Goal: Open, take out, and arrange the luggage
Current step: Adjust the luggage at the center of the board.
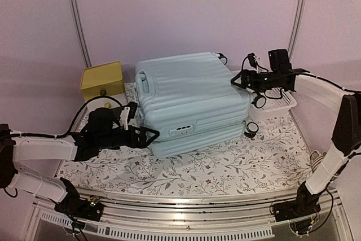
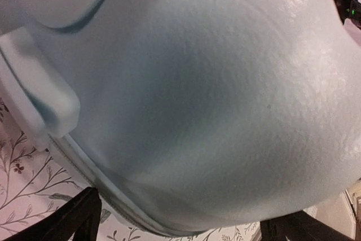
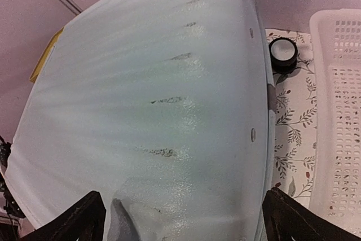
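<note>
The pale mint-blue luggage lies flat and closed on the flowered cloth, its moulded handle facing left and its lock facing front. My left gripper is open at the front-left corner. In the left wrist view the shell fills the frame, and the left gripper has both dark fingers spread wide below it. My right gripper hovers open at the luggage's right end. In the right wrist view the ribbed lid lies ahead of the right gripper, with nothing between the fingers.
A white lattice basket stands close to the luggage's right end, beside the caster wheels. A yellow box sits at the back left. Pink curtain walls close the back and sides.
</note>
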`<state>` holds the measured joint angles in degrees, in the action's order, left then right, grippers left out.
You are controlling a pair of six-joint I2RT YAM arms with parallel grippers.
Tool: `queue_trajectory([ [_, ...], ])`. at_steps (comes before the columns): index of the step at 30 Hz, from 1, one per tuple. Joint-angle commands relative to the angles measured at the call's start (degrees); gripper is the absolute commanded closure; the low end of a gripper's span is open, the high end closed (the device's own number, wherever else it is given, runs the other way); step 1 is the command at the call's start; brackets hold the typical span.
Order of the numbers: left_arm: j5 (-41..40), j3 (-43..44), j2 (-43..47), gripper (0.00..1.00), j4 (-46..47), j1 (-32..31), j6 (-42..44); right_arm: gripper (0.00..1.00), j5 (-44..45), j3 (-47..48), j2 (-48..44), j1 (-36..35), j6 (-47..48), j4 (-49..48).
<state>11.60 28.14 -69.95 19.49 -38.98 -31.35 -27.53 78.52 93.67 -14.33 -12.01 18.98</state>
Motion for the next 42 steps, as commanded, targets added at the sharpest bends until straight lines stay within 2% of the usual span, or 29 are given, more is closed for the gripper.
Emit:
queue_trajectory([
  [1, -1.44, 2.73, -3.4, 0.02, 2.59, 3.95, -2.09, 0.01, -8.97, 2.67, 3.09, -1.29, 0.6, 3.56],
  [7, 3.99, 6.78, -7.52, 0.02, 1.32, 11.84, -1.77, 0.02, -10.94, -3.37, -0.02, -5.45, 3.37, 4.64],
  [13, 6.53, 13.84, -11.87, 0.02, -2.41, 18.3, 1.3, 0.03, -11.09, -12.65, -9.64, -8.8, 2.32, 3.66],
  [17, 6.76, 16.68, -12.02, 0.02, -4.44, 20.33, 2.12, 0.03, -11.1, -14.9, -14.67, -10.87, 1.76, 3.99],
  [22, 4.99, 14.06, -5.48, 0.02, -7.47, 20.39, 1.77, 0.02, 0.68, -14.87, -18.95, -10.69, 0.39, 3.81],
  [25, 1.68, 9.7, 1.49, 0.02, -9.78, 20.34, 0.56, 0.02, 8.73, -13.86, -19.97, -10.38, -0.52, 3.61],
  [28, 1.65, 4.02, 10.22, 0.02, -10.06, 20.23, -1.83, 0.02, 16.8, -12.74, -20.19, -10.22, 0.04, 3.87],
  [30, 3.27, 0.3, 14.65, 0.02, -9.49, 20.09, -4.54, 0.02, 21.95, -11.37, -19.79, -10.17, 0.97, 4.72],
  [32, 5.21, -3.04, 17.51, 0.02, -7.6, 19.15, -7.74, 0.06, 28.5, -9.79, -18.74, -10.04, 1.57, 6.3],
  [35, 7.0, -7.4, 19.09, 0.02, -1.74, 15.74, -11.68, 0.09, 35.77, -6.85, -16.77, -10.02, 1.93, 8.01],
  [38, 5.89, -8.3, 17.08, 0.02, 1.98, 11.91, -12.62, 0.15, 38.25, -5.95, -15.0, -10.02, 3.17, 8.15],
  [40, 5.95, -7.04, 14.03, 0.02, 3.87, 10.24, -12.13, 0.19, 35.04, -4.93, -13.11, -10.02, 5.42, 8.87],
  [42, 7.52, -5.19, 10.12, 0.02, 5.52, 9.66, -11.94, 0.2, 26.41, -3.46, -10.92, -10.03, 8.59, 10.02],
])
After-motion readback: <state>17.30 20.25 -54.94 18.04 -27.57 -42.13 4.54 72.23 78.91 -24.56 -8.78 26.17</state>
